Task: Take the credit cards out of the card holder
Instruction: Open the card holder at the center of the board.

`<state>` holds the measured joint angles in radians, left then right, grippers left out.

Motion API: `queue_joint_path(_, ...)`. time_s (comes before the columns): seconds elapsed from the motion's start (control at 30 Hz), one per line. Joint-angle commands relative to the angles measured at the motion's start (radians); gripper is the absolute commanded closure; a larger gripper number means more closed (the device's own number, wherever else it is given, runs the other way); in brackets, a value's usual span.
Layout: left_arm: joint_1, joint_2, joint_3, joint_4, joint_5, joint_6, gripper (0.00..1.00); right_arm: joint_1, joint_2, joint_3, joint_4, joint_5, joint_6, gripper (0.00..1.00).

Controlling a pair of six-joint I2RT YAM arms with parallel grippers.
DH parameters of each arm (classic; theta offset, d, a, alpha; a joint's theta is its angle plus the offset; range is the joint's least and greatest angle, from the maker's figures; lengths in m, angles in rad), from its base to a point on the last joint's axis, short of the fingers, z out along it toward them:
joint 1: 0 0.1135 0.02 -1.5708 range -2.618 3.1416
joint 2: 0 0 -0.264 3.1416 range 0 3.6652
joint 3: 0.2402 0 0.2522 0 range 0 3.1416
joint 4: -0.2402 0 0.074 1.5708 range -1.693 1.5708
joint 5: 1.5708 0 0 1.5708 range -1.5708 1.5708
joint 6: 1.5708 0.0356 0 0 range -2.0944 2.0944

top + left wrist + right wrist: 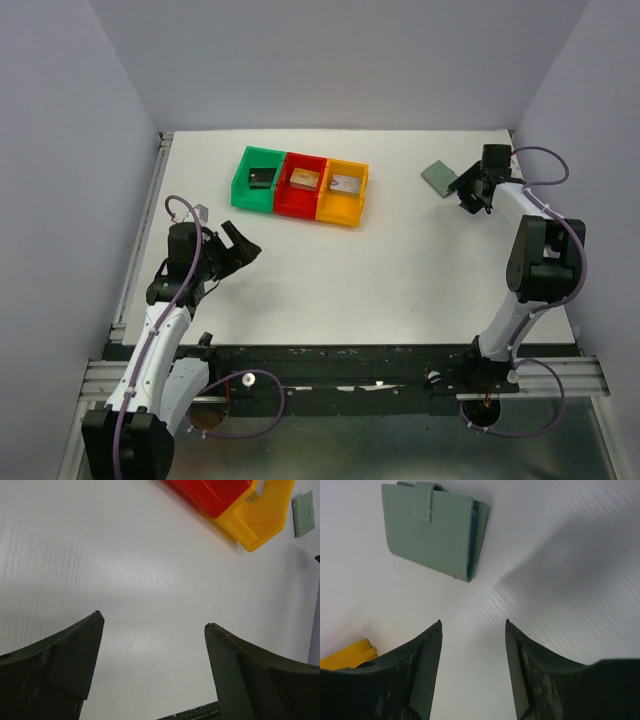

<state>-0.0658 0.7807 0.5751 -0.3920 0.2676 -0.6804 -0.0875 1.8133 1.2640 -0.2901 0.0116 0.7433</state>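
White bench (400, 270) seen from above, with two robot arms mounted at its near edge.

The card holder (437, 178), a small flat grey-green wallet, lies folded shut on the bench at about 2 o'clock from the bench's middle, close to the far right corner. In the right wrist view the card holder (432, 535) sits toward 11 o'clock. Its closing tab is wrapped over one edge, and pale blue lining shows along another edge. What it contains is hidden.

The right hand (465, 190) is at the holder's 4 o'clock side, very near it. From the wrist camera the right hand (472, 625) has its two dark fingers apart with only bare bench between them. It grips nothing, and the fingertips stop short of the holder.

The left hand (243, 243) is at about 9 o'clock from the bench's middle, well apart from the holder. In its own wrist view the left hand (150, 620) is spread wide, with bare bench between the fingers and nothing held.

Three plastic bins stand touching in a row at about 11 o'clock from the middle: a green bin (243, 188), a red bin (290, 203) and an orange bin (345, 213). Each contains a small chunky piece: a dark piece (262, 177), a tan piece (305, 178) and a silver piece (345, 183).
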Motion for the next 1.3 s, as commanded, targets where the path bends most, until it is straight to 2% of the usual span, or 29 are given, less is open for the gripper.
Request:
queue_joint_path(0.0,-0.002,0.064,0.025,0.028,0.042,-0.011,0.05,-0.020,0.070,0.078,-0.014,-0.059,0.070,0.39)
queue_joint_path(0.4,-0.002,0.124,0.022,0.079,0.019,-0.054,0.05,-0.049,0.237,0.250,-0.058,-0.073,0.166,0.44)
queue_joint_path(0.83,-0.002,0.186,0.029,0.125,0.033,-0.082,0.05,-0.060,0.297,0.304,-0.129,-0.056,0.154,0.41)
queue_joint_path(1.03,-0.002,0.180,0.025,0.125,0.028,-0.087,0.05,-0.060,0.346,0.393,-0.205,-0.055,0.146,0.41)
queue_joint_path(1.27,-0.002,0.184,0.012,0.139,0.025,-0.097,0.05,-0.060,0.405,0.495,-0.290,-0.065,0.137,0.45)
